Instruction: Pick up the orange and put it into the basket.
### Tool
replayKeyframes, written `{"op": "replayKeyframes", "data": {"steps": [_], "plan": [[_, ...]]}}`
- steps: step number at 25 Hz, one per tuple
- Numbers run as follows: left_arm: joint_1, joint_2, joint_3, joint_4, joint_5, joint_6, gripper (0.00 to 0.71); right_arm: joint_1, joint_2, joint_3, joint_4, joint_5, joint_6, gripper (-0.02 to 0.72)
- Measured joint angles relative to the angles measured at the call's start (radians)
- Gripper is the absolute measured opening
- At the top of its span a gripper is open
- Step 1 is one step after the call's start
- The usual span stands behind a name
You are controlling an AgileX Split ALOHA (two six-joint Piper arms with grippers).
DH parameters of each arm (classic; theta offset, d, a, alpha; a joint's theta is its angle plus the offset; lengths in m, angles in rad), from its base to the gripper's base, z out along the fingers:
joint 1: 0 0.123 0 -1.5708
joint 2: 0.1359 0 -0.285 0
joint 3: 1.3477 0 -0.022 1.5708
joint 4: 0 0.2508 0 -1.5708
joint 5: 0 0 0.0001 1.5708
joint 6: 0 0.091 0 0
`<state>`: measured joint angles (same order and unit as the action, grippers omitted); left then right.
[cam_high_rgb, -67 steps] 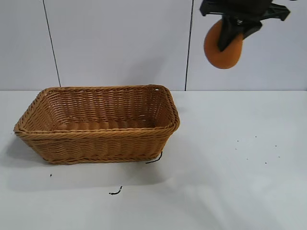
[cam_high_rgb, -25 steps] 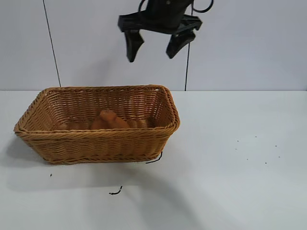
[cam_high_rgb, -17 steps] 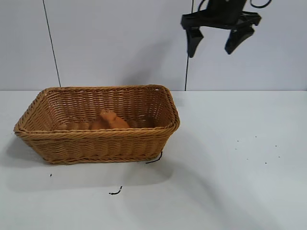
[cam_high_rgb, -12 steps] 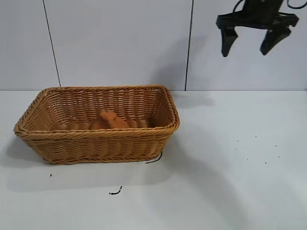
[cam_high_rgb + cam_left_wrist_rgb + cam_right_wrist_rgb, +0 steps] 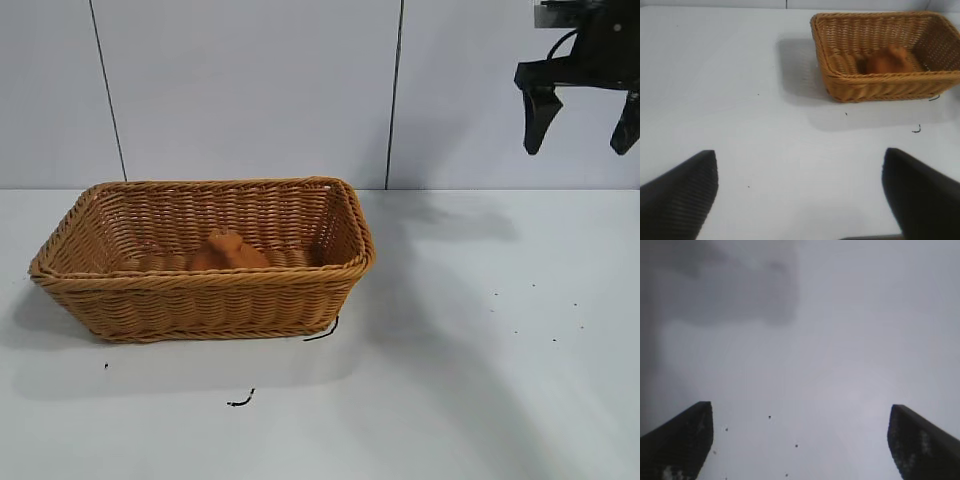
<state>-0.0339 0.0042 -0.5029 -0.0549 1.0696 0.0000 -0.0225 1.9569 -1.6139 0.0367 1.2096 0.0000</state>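
One orange point(image 5: 226, 251) in basket point(image 5: 200, 300), right pincer point(image 5: 583, 128) wide open, empty, now farther right.

dull-orange orange point(image 5: 226, 252), light-brown woven basket point(image 5: 200, 295)

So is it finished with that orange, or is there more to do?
It looks finished. The orange lies inside the basket, resting on its floor. The right tool hangs open and empty, high above the table off to the basket's right. The left tool is open too, parked well away from the basket. Nothing seems left except for the right arm to park.
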Motion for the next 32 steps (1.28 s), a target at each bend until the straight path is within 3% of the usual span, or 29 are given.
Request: {"op": "replayKeyframes", "data": {"steps": [14, 22, 32], "plan": [[0.0, 0.0, 0.0, 0.0, 0.0, 0.0, 0.639, 0.0, -0.725, 0.655, 0.018, 0.001, -0.071, 0.676], [0.0, 0.0, 0.0, 0.0, 0.0, 0.0, 0.639, 0.0, -1.268, 1.04, 0.018, -0.158, -0.081, 0.676], [0.0, 0.0, 0.0, 0.0, 0.0, 0.0, 0.639, 0.0, -1.775, 1.112, 0.02, -0.186, -0.081, 0.676]]}}
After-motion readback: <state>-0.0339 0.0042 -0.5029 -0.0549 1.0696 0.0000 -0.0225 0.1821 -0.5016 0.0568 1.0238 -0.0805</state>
